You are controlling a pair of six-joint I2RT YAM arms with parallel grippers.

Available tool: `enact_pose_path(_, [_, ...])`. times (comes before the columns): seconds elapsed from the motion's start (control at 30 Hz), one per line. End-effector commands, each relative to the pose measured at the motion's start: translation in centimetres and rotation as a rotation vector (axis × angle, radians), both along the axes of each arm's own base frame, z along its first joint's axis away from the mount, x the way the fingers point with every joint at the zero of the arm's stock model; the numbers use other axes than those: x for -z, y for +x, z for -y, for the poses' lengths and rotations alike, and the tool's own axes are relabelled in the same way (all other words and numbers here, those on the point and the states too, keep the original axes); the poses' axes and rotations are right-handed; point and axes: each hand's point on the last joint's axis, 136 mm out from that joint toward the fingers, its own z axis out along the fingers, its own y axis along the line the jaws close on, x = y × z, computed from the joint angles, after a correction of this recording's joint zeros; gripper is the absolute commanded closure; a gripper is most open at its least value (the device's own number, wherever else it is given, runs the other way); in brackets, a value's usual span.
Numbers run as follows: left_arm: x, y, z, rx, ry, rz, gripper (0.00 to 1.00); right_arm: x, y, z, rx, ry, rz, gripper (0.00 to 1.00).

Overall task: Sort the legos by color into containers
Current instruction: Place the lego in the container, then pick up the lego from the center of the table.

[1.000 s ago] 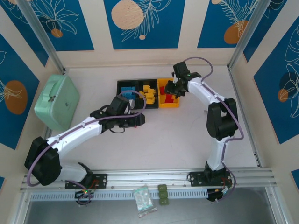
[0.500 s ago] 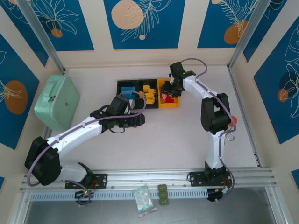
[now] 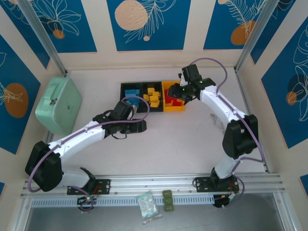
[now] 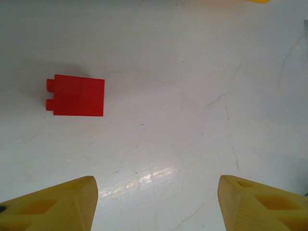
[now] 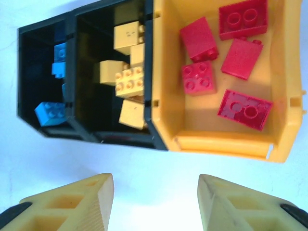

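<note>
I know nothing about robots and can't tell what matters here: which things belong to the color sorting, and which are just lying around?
Part of the job:
- blue bricks, yellow bricks, red bricks
- two black bins, yellow-orange bin
- loose red brick on the table

Just lying about:
- mint-green case
- green blocks
- clear bag
</note>
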Motion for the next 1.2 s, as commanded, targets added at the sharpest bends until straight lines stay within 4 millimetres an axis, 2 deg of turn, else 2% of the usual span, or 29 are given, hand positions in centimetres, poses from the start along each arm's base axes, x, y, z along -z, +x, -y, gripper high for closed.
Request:
enact_pose_path(0.0, [-0.4,-0.3,-1.1,0.016,0.062,0.033,0.33,0.9,-2.7,-0.3,-0.014,0.003,-0.034,0.50])
enact_pose_path(0.43, [-0.2,0.8,-2.1,0.032,0.168,0.044,0.33,1.0,-11.6,-0.3,-0.060,0.037,-0.043,0.49])
enact_pose_path(0.63, [1.4,1.5,-2.5,0.060,0.259,0.023,0.30,1.7,-16.2,-1.3,-0.132,0.087,-0.032,0.39])
enact_pose_path(0.77, [3.2,2.3,-2.6,0.086,0.340,-0.001,0.27,2.7,-19.2,-2.1,-0.180,0.131,-0.036,0.37])
enact_pose_path(0.97, [5.4,4.7,-2.0,0.112,0.435,-0.004,0.26,5.4,-22.0,-2.3,-0.178,0.157,-0.093,0.37])
enact_pose_path(1.17, [7.6,6.6,-1.7,0.124,0.516,-0.030,0.27,7.1,-23.2,-2.0,-0.154,0.152,-0.131,0.37])
